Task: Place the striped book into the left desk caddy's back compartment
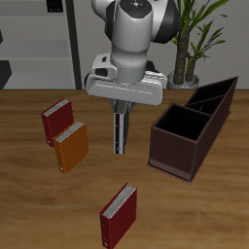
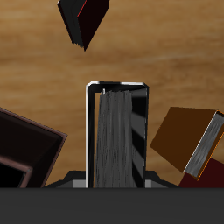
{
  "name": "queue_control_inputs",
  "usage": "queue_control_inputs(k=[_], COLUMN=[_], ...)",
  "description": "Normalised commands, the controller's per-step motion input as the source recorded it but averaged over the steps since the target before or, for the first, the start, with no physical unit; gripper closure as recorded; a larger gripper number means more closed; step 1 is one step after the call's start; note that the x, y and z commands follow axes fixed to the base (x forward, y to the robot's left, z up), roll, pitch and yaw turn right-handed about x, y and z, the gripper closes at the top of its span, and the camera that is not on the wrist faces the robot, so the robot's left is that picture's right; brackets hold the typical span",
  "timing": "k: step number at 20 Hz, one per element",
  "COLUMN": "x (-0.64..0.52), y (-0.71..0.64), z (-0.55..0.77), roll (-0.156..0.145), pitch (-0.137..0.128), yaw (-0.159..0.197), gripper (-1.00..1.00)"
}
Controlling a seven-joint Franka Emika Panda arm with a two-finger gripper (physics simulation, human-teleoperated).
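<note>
1. Wood-grain brown covers the table (image 1: 29,195), and on it stands a dark brown desk caddy (image 1: 192,126), long and narrow, split into open-topped compartments and set at an angle.
2. The striped book (image 1: 121,131), thin with narrow black, grey and white stripes, hangs upright in the air beside the caddy's nearer end, clear of it and above the tabletop.
3. The gripper (image 1: 121,109) of the white robot arm (image 1: 136,39) pinches the striped book's upper end between its two fingers, which point straight down.
4. In the wrist view the striped book (image 2: 116,131) fills the middle of the picture, showing its grey page edges and a striped cover; a corner of the caddy (image 2: 26,149) shows just beside it.
5. An orange book (image 1: 71,146) stands upright on the table on the far side of the striped book from the caddy.
6. A dark red book (image 1: 56,120) stands a little apart from the orange one, farther still from the caddy.
7. Another dark red book (image 1: 119,216) stands alone near the table's front edge, well apart from the caddy.
8. A potted plant (image 1: 190,39) stands behind the caddy's far end.
</note>
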Motion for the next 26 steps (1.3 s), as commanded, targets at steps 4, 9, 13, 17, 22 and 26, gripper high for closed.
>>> queue_control_inputs(k=[4, 9, 13, 17, 22, 26], x=[-0.58, -0.53, -0.46, -0.38, -0.43, -0.41], y=[0.55, 0.34, 0.19, 0.22, 0.29, 0.31], z=[-0.02, -0.03, 0.06, 0.11, 0.11, 0.10], roll=[0.039, -0.017, -0.075, -0.026, 0.005, 0.039], pitch=[-0.034, -0.032, -0.020, -0.032, -0.043, -0.045], yaw=[0.015, 0.012, -0.058, -0.033, -0.031, -0.001], gripper=[1.00, 1.00, 1.00, 1.00, 1.00, 1.00])
